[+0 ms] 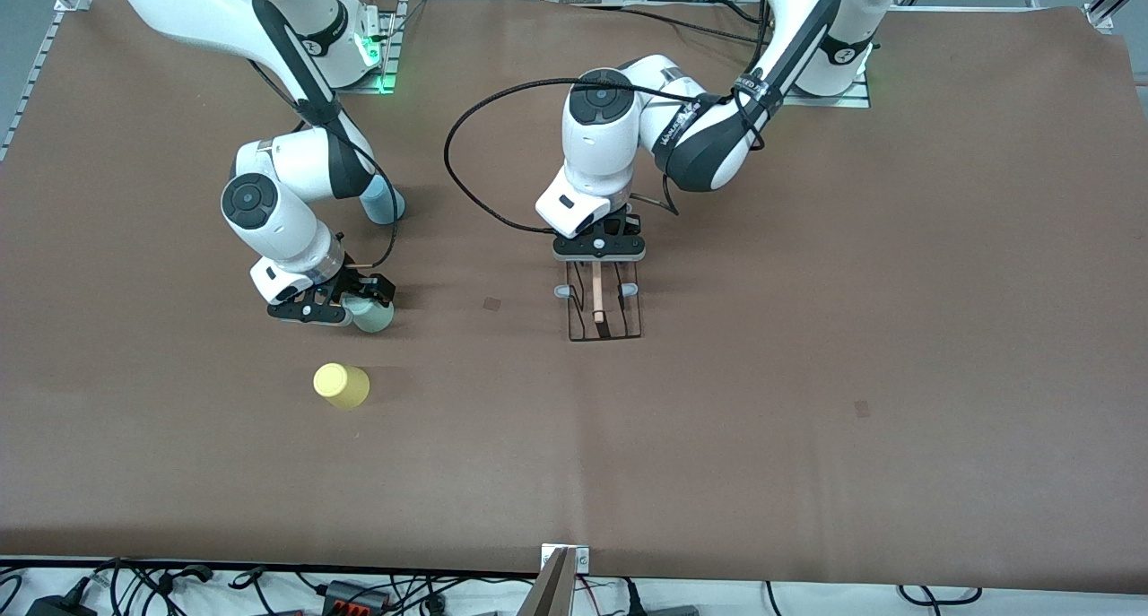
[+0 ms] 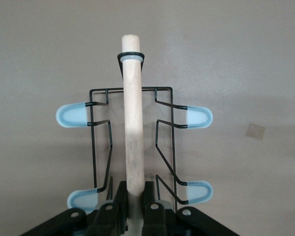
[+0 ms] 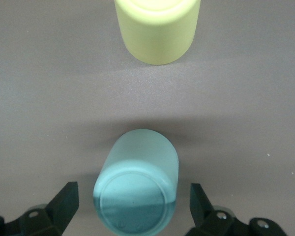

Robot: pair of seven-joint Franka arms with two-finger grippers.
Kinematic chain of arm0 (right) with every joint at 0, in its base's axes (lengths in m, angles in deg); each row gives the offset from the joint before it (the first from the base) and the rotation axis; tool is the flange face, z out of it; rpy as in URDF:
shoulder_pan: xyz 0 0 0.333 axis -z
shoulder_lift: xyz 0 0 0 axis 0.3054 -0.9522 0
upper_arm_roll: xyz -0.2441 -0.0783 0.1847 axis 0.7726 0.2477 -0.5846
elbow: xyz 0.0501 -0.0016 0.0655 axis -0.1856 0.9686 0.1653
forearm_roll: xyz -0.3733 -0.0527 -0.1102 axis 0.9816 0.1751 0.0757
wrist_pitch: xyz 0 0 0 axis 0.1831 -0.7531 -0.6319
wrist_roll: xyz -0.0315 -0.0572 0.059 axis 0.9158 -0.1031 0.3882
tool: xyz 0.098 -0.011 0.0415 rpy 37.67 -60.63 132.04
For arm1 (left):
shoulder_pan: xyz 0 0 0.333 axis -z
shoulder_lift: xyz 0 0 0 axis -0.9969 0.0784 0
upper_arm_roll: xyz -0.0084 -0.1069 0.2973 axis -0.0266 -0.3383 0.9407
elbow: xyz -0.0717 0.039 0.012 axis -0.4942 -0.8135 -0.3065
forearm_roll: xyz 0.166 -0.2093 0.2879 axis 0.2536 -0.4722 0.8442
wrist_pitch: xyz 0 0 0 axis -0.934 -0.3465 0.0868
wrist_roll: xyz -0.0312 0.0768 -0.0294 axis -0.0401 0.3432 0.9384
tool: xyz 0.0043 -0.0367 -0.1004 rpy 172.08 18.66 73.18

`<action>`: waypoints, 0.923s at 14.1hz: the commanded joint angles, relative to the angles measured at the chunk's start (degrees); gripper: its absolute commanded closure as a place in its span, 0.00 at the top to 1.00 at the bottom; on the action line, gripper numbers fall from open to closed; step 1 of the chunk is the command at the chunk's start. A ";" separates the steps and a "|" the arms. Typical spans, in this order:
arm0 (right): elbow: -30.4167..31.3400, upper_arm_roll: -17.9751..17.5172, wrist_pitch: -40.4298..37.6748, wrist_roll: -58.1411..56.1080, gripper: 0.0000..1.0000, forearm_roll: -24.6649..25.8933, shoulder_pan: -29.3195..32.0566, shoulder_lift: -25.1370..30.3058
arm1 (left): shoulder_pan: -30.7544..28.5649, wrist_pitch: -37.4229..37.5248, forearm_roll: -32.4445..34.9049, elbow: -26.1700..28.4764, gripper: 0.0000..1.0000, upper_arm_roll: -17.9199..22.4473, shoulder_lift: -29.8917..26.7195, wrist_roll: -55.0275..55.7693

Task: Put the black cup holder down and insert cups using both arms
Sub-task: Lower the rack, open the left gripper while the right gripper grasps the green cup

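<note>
**On the brown table: rack gripped, cup between fingers**

You see the left gripper [image 1: 598, 255] closed on the wooden rod of the thin black wire cup holder [image 1: 604, 311] mid-table. Your right gripper [image 1: 325, 304], spread wide, straddles the mint green plastic cup [image 3: 136, 184], not squeezing. The yellow plastic cup [image 1: 342, 386] stands nearer the camera.

We see the brown desk [image 1: 807, 329] evenly and brightly lit from overhead, with soft, short shadows beneath the arms and beside the yellow cup [image 1: 342, 386]. Green indicator light glows at the right arm's base [image 1: 372, 56]. In the right wrist view the mint green cup [image 3: 136, 184] throws a broad dim shadow; its near rim is slightly soft. No glare appears anywhere.
</note>
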 commanded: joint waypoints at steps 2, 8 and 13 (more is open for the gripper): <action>0.15 -0.12 0.53 -0.89 0.94 0.42 0.41 0.31 | 0.91 0.59 3.96 -1.51 0.32 0.44 0.31 0.63; -0.38 -0.12 0.35 -0.98 0.21 0.60 0.41 0.40 | 0.03 6.28 3.96 -2.56 1.00 0.53 -2.22 0.02; -0.99 -0.12 -1.92 -1.34 0.12 0.86 0.33 2.93 | -6.54 22.37 3.08 -8.01 1.00 0.27 -6.36 -8.57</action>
